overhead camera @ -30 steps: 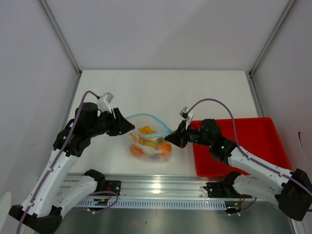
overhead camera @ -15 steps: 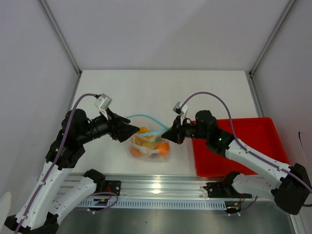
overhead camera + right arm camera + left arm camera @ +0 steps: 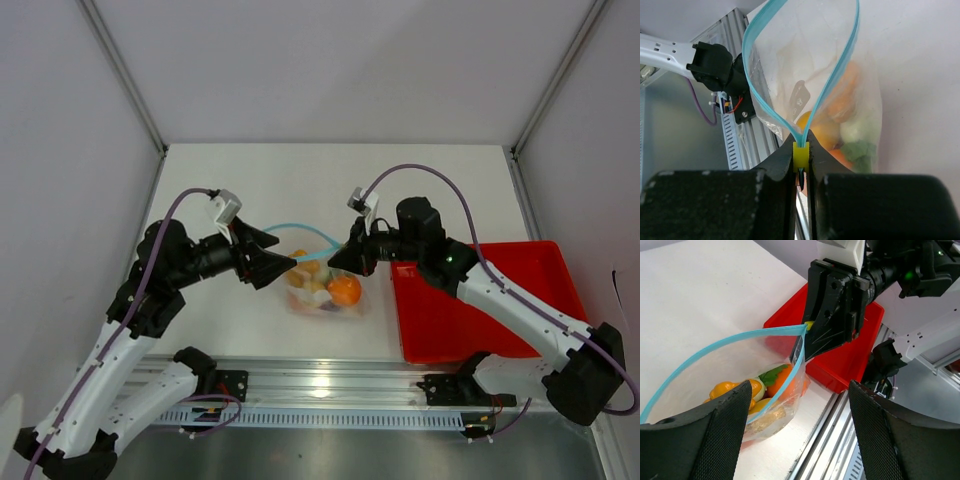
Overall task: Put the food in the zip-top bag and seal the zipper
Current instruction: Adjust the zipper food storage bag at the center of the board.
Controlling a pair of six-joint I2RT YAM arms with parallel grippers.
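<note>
The bag point(image 3: 305, 297) sits between the claws: the right claw point(image 3: 337, 262) pinches the zipper point(image 3: 800, 136) at its end, the left claw point(image 3: 273, 256) stands spread just beside it. Clear bag, mouth gaping, food point(image 3: 344, 290) heaped inside.

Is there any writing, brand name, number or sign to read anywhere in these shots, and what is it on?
No readable text in any view.
zip-top bag: clear plastic with a blue edge, no print that can be read.
red tray: plain, no marking.
arms: white and black shells, no lettering to be made out.
</note>
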